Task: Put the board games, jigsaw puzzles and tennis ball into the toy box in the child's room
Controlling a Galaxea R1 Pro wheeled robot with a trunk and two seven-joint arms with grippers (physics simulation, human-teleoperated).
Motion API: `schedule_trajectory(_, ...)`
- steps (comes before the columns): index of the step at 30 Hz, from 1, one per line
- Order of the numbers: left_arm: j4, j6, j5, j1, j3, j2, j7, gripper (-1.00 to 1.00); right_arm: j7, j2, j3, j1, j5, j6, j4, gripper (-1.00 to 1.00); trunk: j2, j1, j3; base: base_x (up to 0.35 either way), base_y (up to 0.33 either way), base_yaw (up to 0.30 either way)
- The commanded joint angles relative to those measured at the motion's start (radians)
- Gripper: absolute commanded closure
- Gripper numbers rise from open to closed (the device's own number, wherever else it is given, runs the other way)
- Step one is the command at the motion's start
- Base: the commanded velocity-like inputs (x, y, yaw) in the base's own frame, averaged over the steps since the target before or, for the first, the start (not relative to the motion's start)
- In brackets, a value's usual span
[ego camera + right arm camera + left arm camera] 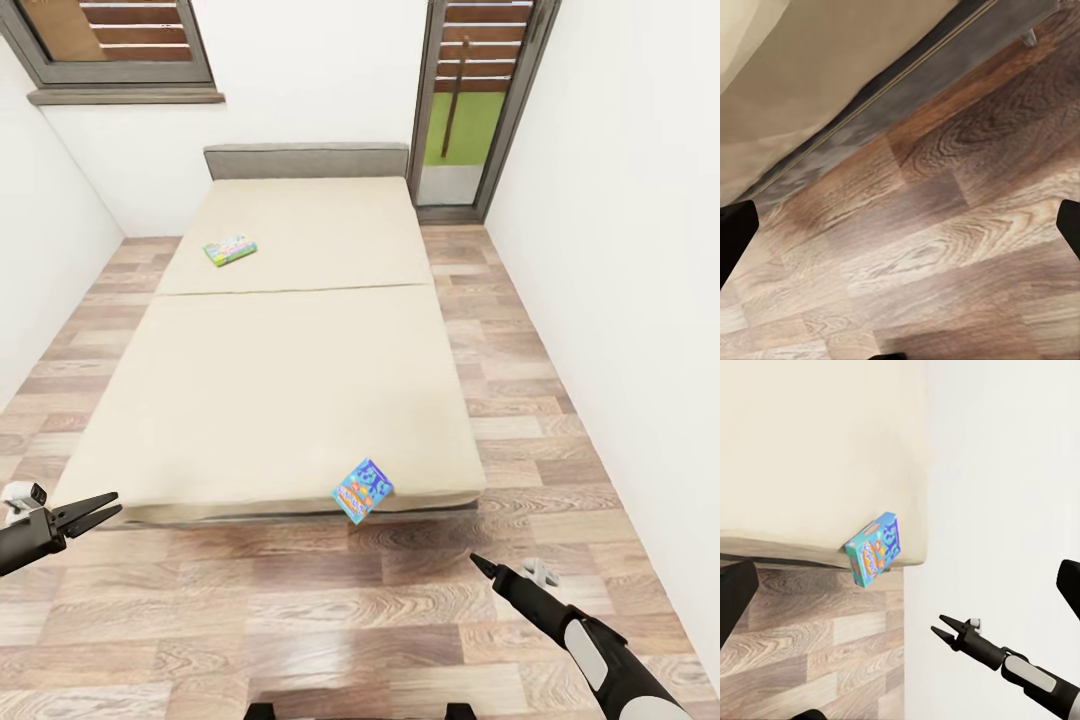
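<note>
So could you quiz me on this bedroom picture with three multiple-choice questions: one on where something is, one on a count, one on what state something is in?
1. Where is the blue game box?
A. At the foot edge of the bed, hanging over it
B. On the floor by the door
C. Against the headboard

2. How many game boxes are on the bed?
A. One
B. Two
C. Four

3. What is the left pincer doing?
A. Gripping a box
B. Pressed into the bed cover
C. Empty, held off the near corner of the bed

Answers: 1 A, the box tips past the mattress edge in the head and left wrist views. 2 B, that box plus the green-edged box nearer the headboard. 3 C, nothing sits between its fingers.
</note>
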Motion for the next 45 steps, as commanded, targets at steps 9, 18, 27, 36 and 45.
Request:
schedule_trajectory(9, 0.000, 0.011, -0.002, 0.000, 0.000, 0.000, -0.005, -1.00, 0.002, 0.000, -0.004, 0.000, -0.009, 0.011, 0.026, -1.00, 0.000, 0.000, 0.014, -0.029, 0.000, 0.000)
schedule_trajectory(18, 0.000, 0.011, -0.001, 0.000, 0.001, 0.000, -0.005, -1.00, 0.002, 0.002, -0.005, 0.000, -0.010, 0.014, 0.036, -1.00, 0.000, 0.000, 0.029, -0.019, 0.000, 0.000)
schedule_trajectory(27, 0.000, 0.011, 0.000, 0.000, 0.001, 0.000, -0.005, -1.00, 0.005, 0.001, -0.006, 0.000, -0.015, 0.021, 0.038, -1.00, 0.000, 0.000, 0.044, -0.001, 0.000, 0.000)
schedule_trajectory(36, 0.000, 0.011, 0.000, 0.000, 0.001, 0.001, -0.005, -1.00, 0.005, -0.003, -0.007, 0.000, -0.012, 0.017, 0.098, -1.00, 0.000, 0.000, 0.059, 0.000, 0.000, 0.000)
schedule_trajectory(45, 0.000, 0.011, -0.001, 0.000, 0.002, 0.001, -0.005, -1.00, 0.005, -0.002, -0.007, 0.000, -0.010, 0.014, 0.117, -1.00, 0.000, 0.000, 0.074, 0.000, 0.000, 0.000)
